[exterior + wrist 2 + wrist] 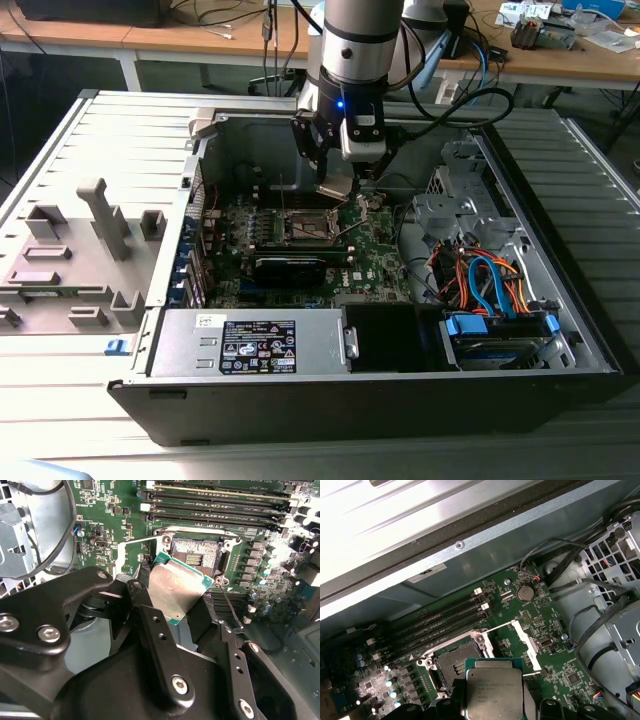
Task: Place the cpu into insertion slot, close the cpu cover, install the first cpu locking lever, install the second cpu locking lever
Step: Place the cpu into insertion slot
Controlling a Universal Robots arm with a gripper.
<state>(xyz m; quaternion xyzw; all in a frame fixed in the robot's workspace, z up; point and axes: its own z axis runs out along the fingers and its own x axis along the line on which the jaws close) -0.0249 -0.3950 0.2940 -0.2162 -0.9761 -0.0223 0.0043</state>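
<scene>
Open computer case [400,395], motherboard facing up. The tool [172,600] is clenched on two opposite edges of the cpu [182,586], metal top up. It holds the cpu in the air near the slot [197,555], off to one side and not touching it. The slot's contact field lies bare, and the cover [526,642] appears swung open beside it. To do this step well, the cpu's edges should be squared to the rim, kept level and lowered straight down, never slid across the contacts.
</scene>
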